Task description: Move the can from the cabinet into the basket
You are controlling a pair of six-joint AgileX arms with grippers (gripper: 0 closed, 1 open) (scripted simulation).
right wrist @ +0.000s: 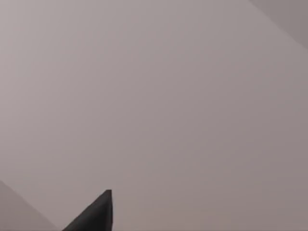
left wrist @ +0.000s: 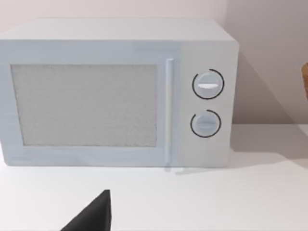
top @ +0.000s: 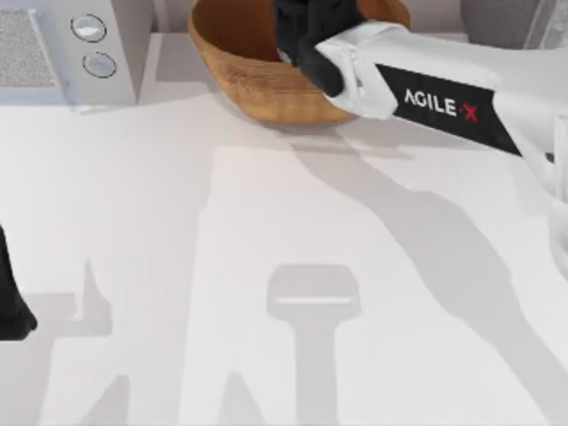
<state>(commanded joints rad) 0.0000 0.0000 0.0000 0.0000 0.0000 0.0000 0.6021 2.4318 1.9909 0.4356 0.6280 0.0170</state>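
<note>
**Right arm held over the basket – can not made out**

The basket (top: 266, 75) sits at twelve o'clock; the right gripper (top: 306, 35) is held above its bowl, presumably for a drop. Its jaw state cannot be told. The left arm (top: 11, 293) is parked at nine o'clock, facing a white appliance (left wrist: 120, 91)

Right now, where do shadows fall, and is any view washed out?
Top view: crisp grey arm shadows cross the white table, the right arm's running down from the basket. Left wrist view: evenly lit microwave, soft shadow beside it. Right wrist view: flat grey-pink, featureless.
</note>
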